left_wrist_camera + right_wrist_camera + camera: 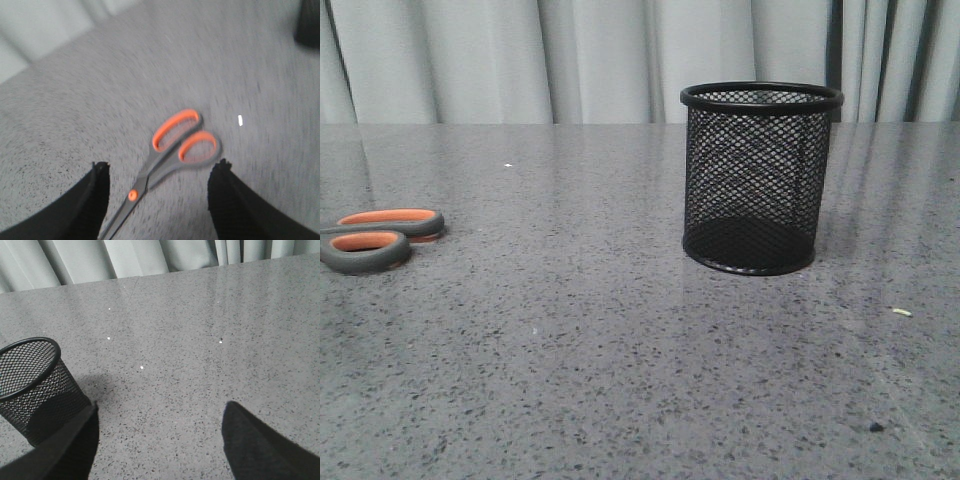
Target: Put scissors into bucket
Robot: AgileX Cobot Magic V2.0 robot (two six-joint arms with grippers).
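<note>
The scissors (380, 238), grey loop handles lined in orange, lie flat at the table's far left edge in the front view, blades cut off by the frame. In the left wrist view the scissors (172, 150) lie between and just ahead of my open left gripper (161, 170), which hovers above them without touching; the orange pivot sits between the fingers. The black mesh bucket (760, 178) stands upright right of centre. In the right wrist view the bucket (37, 387) stands beside my open, empty right gripper (159, 412). Neither gripper shows in the front view.
Grey speckled table (570, 340) with a pale curtain (520, 60) behind it. A small pale crumb (902, 312) and a dark speck (876, 427) lie at the front right. The left wrist view is motion-blurred.
</note>
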